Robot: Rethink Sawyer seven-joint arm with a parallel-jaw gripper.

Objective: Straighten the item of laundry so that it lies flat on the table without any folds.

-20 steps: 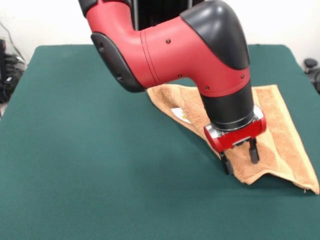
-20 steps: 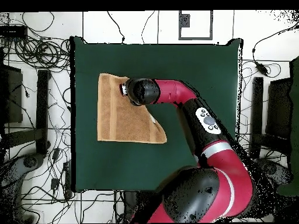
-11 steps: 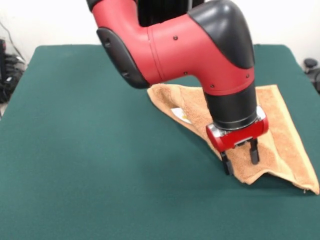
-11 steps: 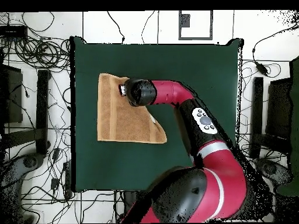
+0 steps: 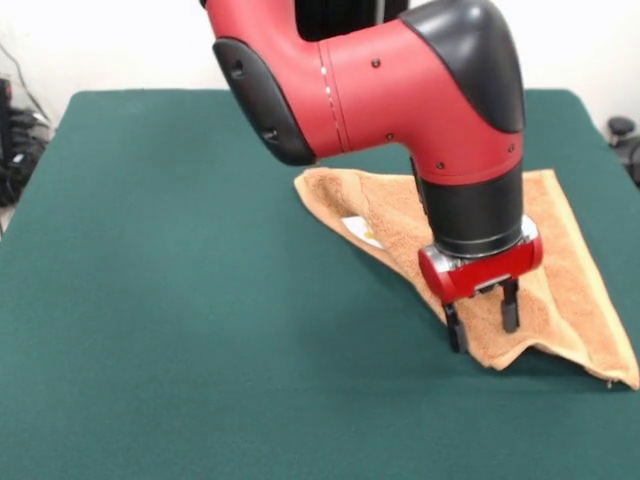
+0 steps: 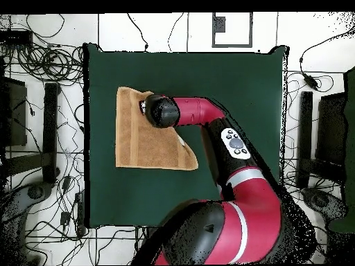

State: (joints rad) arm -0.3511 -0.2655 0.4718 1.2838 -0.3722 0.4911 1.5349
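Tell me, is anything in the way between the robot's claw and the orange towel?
Nothing visible is. The end effector is open, right down at the folded edge of the towel, and the table around shows only bare green cloth.

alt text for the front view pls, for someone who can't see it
A red and black robot arm holds its open gripper low over the folded near corner of a tan-orange terry towel, which lies partly doubled over on a dark green felt-covered table. A small white label shows at the fold.
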